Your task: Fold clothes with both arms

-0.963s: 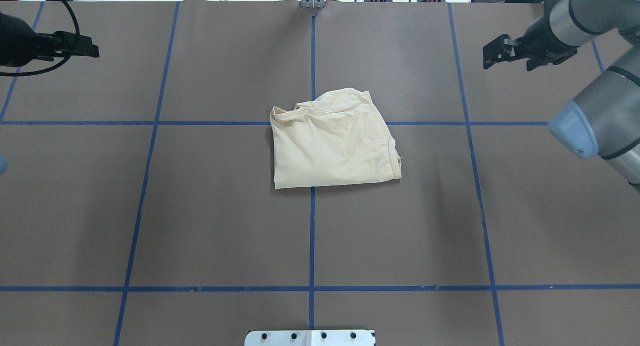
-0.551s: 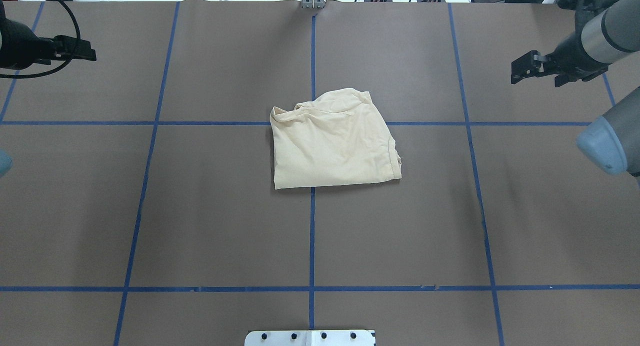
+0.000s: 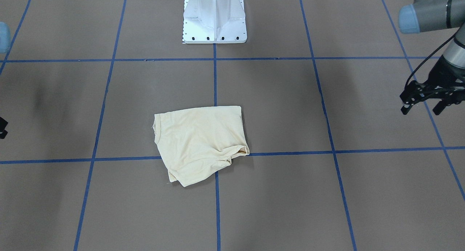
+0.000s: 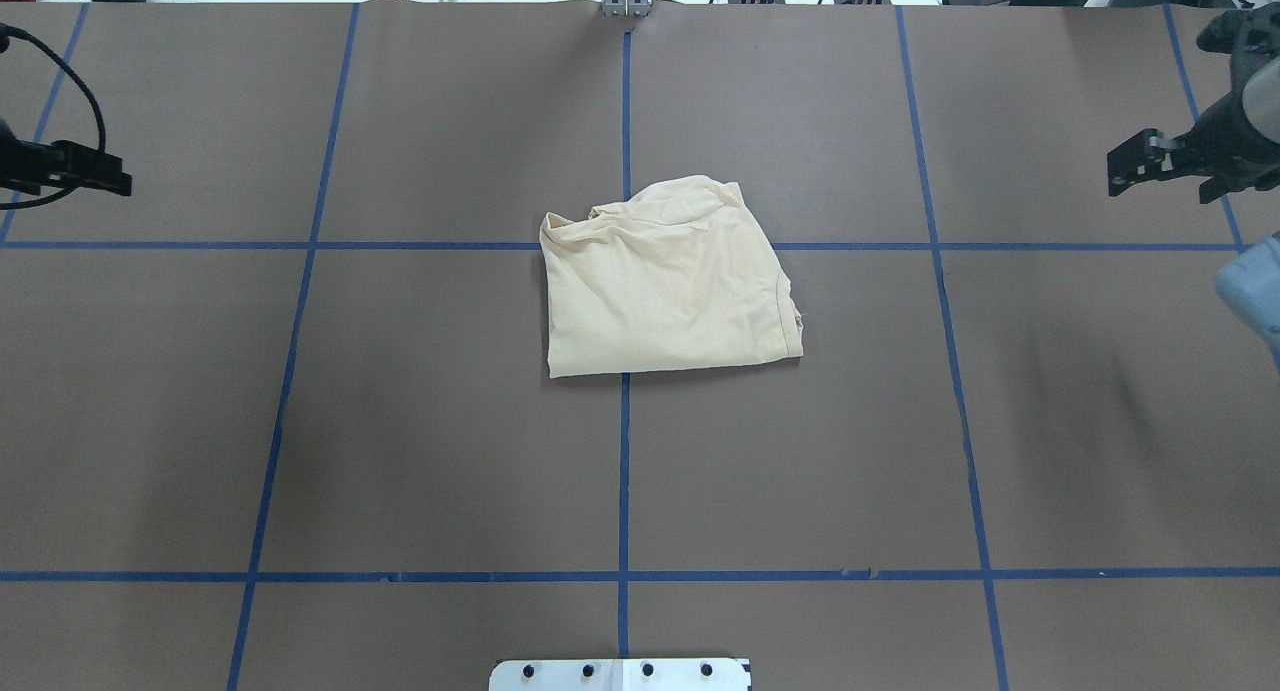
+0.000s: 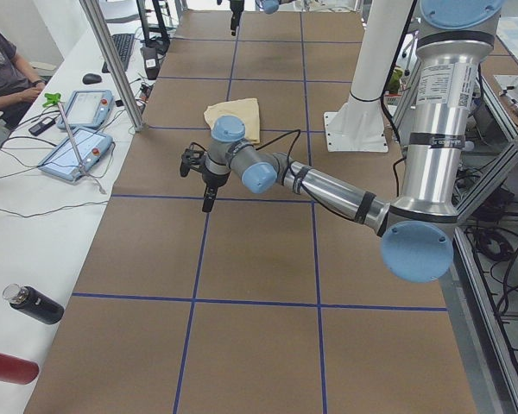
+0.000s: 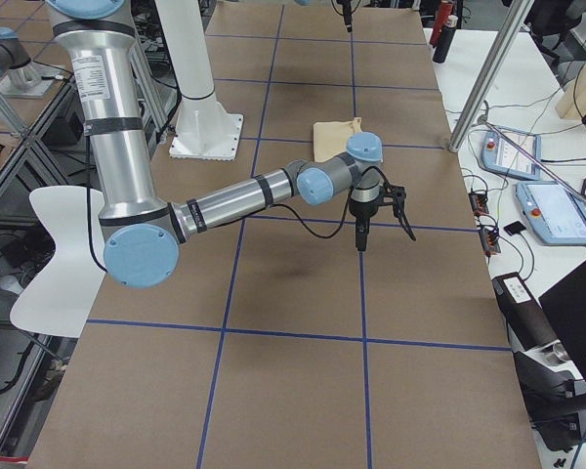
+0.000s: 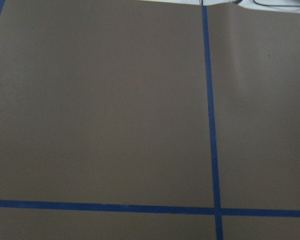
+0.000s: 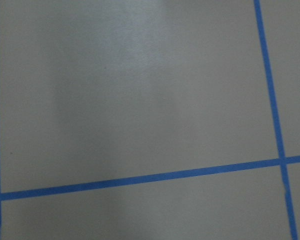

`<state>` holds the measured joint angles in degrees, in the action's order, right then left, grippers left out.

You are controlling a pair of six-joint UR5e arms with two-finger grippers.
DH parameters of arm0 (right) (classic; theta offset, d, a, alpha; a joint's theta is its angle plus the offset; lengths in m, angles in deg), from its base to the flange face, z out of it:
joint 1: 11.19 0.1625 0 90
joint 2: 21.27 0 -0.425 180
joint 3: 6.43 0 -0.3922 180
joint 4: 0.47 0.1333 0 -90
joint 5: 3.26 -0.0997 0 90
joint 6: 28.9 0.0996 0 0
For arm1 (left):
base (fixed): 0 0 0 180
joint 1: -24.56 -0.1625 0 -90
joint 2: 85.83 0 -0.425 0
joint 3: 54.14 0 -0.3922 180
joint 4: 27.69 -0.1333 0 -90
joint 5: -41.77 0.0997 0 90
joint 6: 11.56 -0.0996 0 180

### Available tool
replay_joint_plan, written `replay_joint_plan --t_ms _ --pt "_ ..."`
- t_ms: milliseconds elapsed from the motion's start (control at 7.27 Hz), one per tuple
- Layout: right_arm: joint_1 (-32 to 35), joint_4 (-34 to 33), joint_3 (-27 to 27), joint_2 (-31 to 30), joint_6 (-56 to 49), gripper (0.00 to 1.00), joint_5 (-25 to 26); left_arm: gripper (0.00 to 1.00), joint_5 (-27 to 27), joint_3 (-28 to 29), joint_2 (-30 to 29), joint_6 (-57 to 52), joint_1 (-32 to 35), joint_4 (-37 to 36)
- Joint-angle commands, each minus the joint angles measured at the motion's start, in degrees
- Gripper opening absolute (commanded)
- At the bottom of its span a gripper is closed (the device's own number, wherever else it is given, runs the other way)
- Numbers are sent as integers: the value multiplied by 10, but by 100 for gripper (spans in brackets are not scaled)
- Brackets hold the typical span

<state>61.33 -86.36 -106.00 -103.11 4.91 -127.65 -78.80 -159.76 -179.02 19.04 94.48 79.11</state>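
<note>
Lying folded on the brown table [image 4: 450, 451], the cream-yellow T-shirt [image 4: 665, 286] forms a compact, roughly rectangular bundle at the middle of the overhead view. It covers the crossing of two blue tape lines [image 4: 623, 471]. Its 12 o'clock edge is rumpled into soft ridges, its 6 o'clock edge is straight and flat, and a stitched hem runs down its 3 o'clock side. No gripper touches it.

The left gripper [image 4: 118, 183] hangs over the table at about 9 o'clock from the shirt in the overhead view, a little toward 10, well apart from it and near the frame's edge. In the front-facing view the same gripper [image 3: 420, 111] sits at about 3 o'clock from the shirt [image 3: 199, 142], its two fingers spread and pointing down, with nothing between them.

The right gripper [image 4: 1118, 171] hangs at about 3 o'clock from the shirt in the overhead view, a little toward 2, equally well apart. From the table's right end this gripper [image 6: 384, 234] shows its fingers splayed wide and empty, with the shirt [image 6: 334, 137] beyond it at about 11 o'clock.

Both wrist cameras show brown surface crossed by blue tape, the left one also a white strip with a cable at the top. The white pedestal base [image 3: 214, 18] stands at 12 o'clock from the shirt in the front-facing view.
</note>
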Motion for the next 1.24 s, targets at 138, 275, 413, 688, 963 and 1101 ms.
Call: replay_joint_plan --t_ms 138,275,413,688,963,1101 --pt "117 -142 7 -14 -242 100 -52 100 -10 6 1 -303 141 -178" --pt "145 -176 9 -24 -298 100 -92 100 -12 12 9 -368 170 -192" --pt "168 -183 10 -56 -349 100 -135 100 -15 19 33 -425 194 -197" --pt "198 -173 11 -114 -443 100 -144 100 -109 58 67 -457 215 -187" --pt "204 -173 12 -120 -438 100 -137 100 -110 73 70 -451 216 -177" --pt "204 -173 14 -121 -437 100 -136 100 -110 75 90 -435 215 -147"
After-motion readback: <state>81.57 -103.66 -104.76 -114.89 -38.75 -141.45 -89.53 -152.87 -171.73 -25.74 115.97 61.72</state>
